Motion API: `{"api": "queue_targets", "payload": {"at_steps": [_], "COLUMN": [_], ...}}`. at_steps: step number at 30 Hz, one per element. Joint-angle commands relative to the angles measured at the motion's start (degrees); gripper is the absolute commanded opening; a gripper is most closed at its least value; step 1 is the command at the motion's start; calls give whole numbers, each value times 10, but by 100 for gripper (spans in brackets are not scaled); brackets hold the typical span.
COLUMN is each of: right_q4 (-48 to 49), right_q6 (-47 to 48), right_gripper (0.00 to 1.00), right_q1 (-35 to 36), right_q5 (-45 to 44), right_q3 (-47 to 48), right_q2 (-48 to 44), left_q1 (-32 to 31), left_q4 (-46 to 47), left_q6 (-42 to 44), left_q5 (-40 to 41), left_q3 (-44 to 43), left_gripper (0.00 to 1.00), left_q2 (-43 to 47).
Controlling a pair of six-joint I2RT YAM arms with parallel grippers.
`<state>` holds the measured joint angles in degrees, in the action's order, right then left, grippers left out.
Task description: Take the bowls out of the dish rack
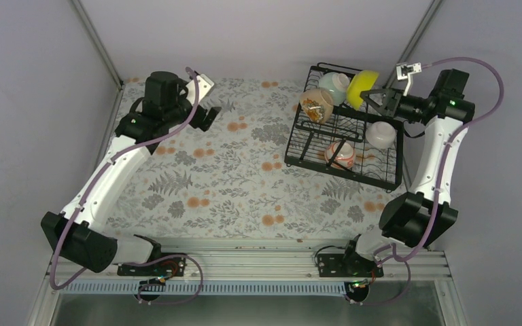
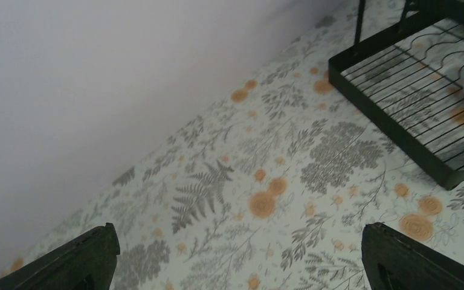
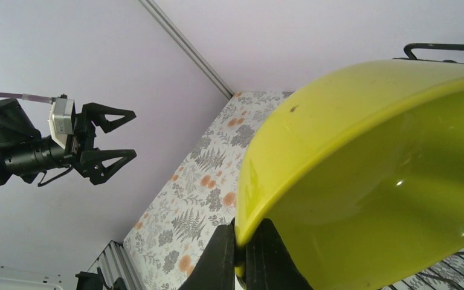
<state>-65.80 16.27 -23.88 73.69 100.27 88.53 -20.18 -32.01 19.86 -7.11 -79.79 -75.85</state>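
on the upper tier of the dish rack (image 1: pixel 310 144), at its right end, the lime-yellow bowl (image 1: pixel 360 87) stands tilted on edge. your right end effector (image 1: pixel 375 100) is clamped on its rim. the right wrist view shows one finger inside the wall and one outside, pinching the thin lip. the left end effector (image 1: pixel 207 112) hangs well to the left of the rack over the bench (image 1: pixel 231 183), its fingers wide apart and holding nothing.

expect this bowl to be stiff and light, with a glossy skin that looks slippery. a pinch on the lip alone leaves the whole body hanging off one side, so it may swing or creep between the pads if you move sharply. whether it is glazed ware or hard plastic cannot be told, so treat it as something that could chip against the wires. the rim is the sensible hold, since the body looks too wide and round for the fingers. lift it clear of the tier before you carry it away from the rack.

the pale mint-green bowl (image 1: pixel 333 85) sits just beside it toward the rack's left, and the tan-brown speckled bowl (image 1: pixel 316 105) is nearer the left side. the plain white bowl (image 1: pixel 380 134) and the red-orange patterned bowl (image 1: pixel 340 155) lie in the lower tray. the same rim hold should suit each of them.

no brand, label or writing can be read on the bowls, the rack or the arms.
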Motion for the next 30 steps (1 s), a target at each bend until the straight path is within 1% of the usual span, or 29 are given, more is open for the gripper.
{"api": "queue_targets", "payload": {"at_steps": [1, 4, 8, 12, 14, 20, 25, 27, 30], "right_q4": [-5, -14, -69, -70, -66, -37, -3, 6, 14], "right_q6": [6, 10, 53, 53, 48, 22, 16, 21, 25], "right_gripper": [3, 3, 3, 3, 3, 3, 3, 3, 3], "right_q1": [10, 31, 83, 162, 210, 344, 482, 538, 590], "right_q5": [31, 24, -8, -86, -133, -264, -432, -501, -547], "right_q3": [26, 44, 101, 140, 152, 170, 183, 187, 198], "right_q2": [-17, -11, -5, -19, -20, 10, 61, 102, 152], "left_q1": [-27, -39, -40, -39, -27, 76, 139, 166, 223], "left_q4": [9, 31, 51, 80, 91, 88, 91, 87, 81], "left_q6": [16, 12, 13, 31, 45, 56, 76, 77, 67], "left_q5": [7, 18, 63, 143, 165, 102, 87, 78, 41], "left_q3": [-27, -16, -5, 7, 9, -4, -7, -16, -28], "left_gripper": [100, 100, 100, 100, 100, 100, 100, 100, 100], "left_q2": [-13, -8, -5, -3, -1, 9, 11, 9, 6]}}
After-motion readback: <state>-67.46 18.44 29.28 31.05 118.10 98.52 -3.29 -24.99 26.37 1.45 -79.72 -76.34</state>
